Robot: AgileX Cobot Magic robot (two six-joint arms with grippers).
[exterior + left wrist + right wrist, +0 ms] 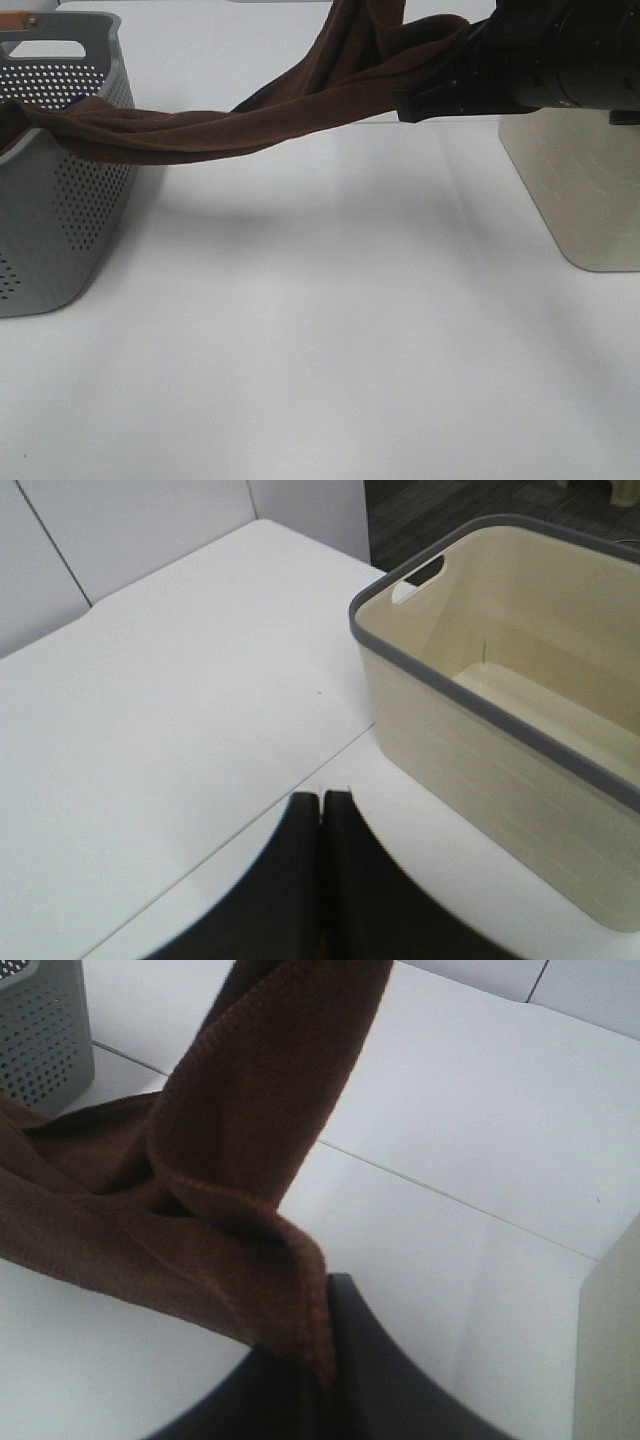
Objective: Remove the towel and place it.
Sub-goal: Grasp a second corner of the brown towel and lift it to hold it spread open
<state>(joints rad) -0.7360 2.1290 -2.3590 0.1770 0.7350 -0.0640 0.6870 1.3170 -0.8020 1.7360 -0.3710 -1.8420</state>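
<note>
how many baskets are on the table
2. A grey perforated basket sits at the left edge of the high view, with the brown towel trailing out of it. A cream basket sits at the right edge. Others may lie outside the frame.
</note>
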